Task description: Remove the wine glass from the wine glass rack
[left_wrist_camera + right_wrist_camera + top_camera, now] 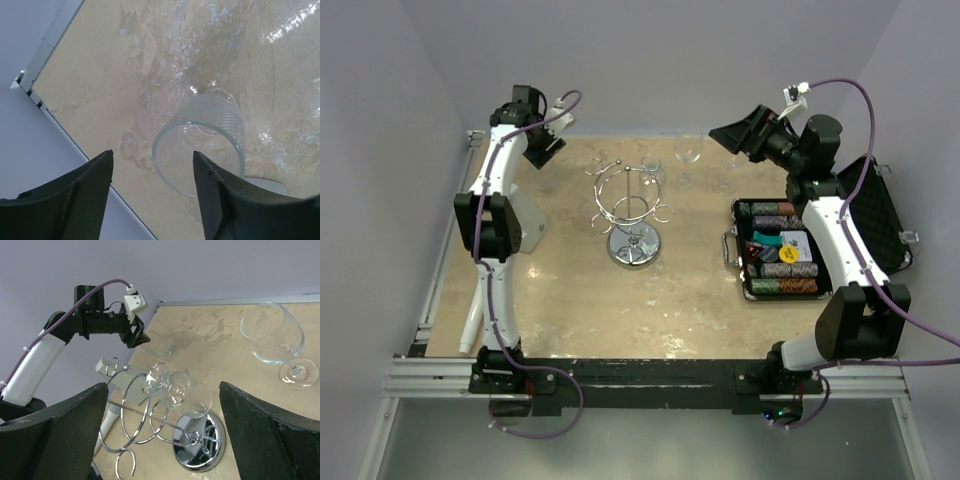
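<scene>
Wine glass hangs tilted in the hooks of the wine glass rack, on the side facing the right hand, whose fingers are wide apart and empty. Left hand is spread too, but parked over another glass on the bench. Right arm looks like the better bet.

a glass stands just ahead of the left claw.
</scene>
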`<action>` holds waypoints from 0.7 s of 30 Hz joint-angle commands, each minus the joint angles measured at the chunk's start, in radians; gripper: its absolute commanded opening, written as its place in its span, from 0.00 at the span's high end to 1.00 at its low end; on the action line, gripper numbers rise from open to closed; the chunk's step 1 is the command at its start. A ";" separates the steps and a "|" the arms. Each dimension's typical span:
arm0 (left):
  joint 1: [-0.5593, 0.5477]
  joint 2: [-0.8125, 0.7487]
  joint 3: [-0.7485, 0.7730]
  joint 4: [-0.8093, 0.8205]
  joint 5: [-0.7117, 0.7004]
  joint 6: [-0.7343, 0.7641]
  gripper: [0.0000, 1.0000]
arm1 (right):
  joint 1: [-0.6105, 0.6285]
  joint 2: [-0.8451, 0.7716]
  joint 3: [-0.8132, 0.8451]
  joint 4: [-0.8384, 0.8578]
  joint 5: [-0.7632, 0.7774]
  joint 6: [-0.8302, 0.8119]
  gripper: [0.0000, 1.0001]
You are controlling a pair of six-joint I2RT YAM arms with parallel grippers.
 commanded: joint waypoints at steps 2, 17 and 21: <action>-0.005 -0.090 0.014 0.075 -0.035 -0.018 0.23 | -0.006 -0.004 0.015 0.004 0.018 -0.056 0.02; 0.005 -0.412 -0.176 0.060 0.184 -0.261 0.07 | -0.009 -0.053 0.056 -0.111 -0.017 -0.508 0.02; 0.006 -0.630 -0.430 0.249 0.414 -0.402 0.00 | -0.009 -0.117 0.031 -0.200 -0.057 -0.791 0.02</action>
